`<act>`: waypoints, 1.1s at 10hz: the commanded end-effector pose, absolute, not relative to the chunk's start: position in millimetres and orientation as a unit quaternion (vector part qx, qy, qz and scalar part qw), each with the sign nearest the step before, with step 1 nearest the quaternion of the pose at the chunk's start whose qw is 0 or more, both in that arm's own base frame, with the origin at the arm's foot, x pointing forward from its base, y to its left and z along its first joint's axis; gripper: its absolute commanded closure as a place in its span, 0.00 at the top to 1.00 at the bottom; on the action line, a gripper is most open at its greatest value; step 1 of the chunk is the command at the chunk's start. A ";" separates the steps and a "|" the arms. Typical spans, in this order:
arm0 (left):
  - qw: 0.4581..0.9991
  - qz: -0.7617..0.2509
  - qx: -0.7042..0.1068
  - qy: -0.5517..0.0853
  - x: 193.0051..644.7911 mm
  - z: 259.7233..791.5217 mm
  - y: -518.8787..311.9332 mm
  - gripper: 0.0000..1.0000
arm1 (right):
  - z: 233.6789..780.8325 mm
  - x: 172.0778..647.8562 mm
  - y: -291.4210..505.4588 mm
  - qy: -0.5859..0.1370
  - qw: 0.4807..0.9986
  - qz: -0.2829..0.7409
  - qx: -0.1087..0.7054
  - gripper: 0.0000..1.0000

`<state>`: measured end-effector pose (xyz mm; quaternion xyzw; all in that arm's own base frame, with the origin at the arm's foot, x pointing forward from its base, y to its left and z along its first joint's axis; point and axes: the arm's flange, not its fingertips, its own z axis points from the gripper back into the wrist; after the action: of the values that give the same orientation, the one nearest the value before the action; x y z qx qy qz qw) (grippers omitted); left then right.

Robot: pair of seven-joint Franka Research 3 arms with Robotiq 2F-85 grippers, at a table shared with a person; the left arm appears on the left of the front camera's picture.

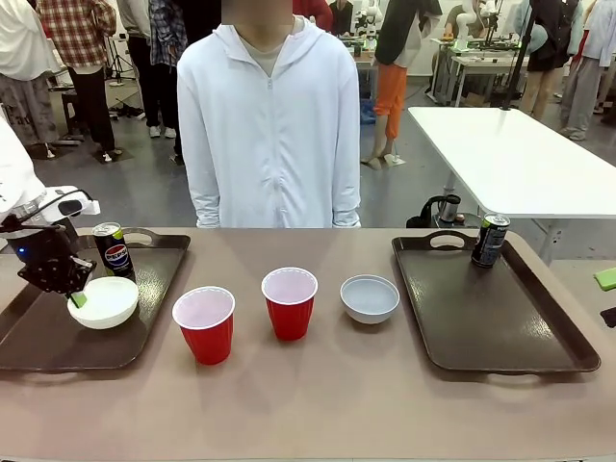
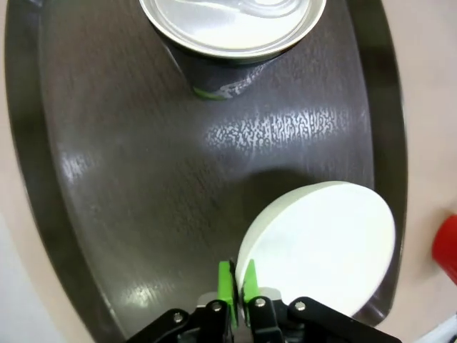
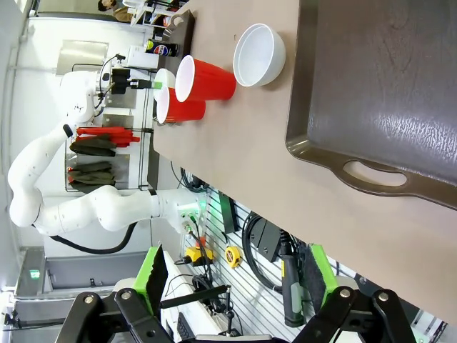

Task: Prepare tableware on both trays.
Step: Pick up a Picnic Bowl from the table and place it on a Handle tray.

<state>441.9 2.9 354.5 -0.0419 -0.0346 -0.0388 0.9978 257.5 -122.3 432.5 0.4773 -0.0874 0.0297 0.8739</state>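
My left hand [image 2: 238,286] is closed tight on the near rim of the white bowl [image 2: 328,243]. The bowl seems to sit flat on the left tray [image 2: 128,186], so I judge it is time to let go: open a little, then rise straight up, without dragging the rim. Just beyond my hand stands a dark can [image 2: 228,64]; I should not swing toward it. Farther off, the red cups [image 1: 204,322] and the grey-blue bowl [image 1: 370,297] wait on the table [image 1: 318,395]. My right hand [image 3: 235,282] is wide open and empty.
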 end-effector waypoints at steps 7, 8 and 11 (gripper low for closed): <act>0.997 -0.077 -0.007 -0.001 414.6 404.5 -22.6 0.67 | 431.8 259.3 -122.4 -0.093 0.869 0.033 0.485 1.00; 0.996 -0.086 -0.002 0.007 404.8 415.5 -28.1 1.00 | 431.8 259.3 -122.4 -0.093 0.869 0.033 0.485 1.00; 0.995 -0.101 0.021 -0.016 378.3 449.8 -35.7 1.00 | 431.8 259.3 -122.4 -0.093 0.869 0.033 0.485 1.00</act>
<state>387.0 -36.1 442.8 0.0056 -0.0033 -0.1078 0.9942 257.5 -122.3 432.5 0.4773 -0.0873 0.0296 0.8739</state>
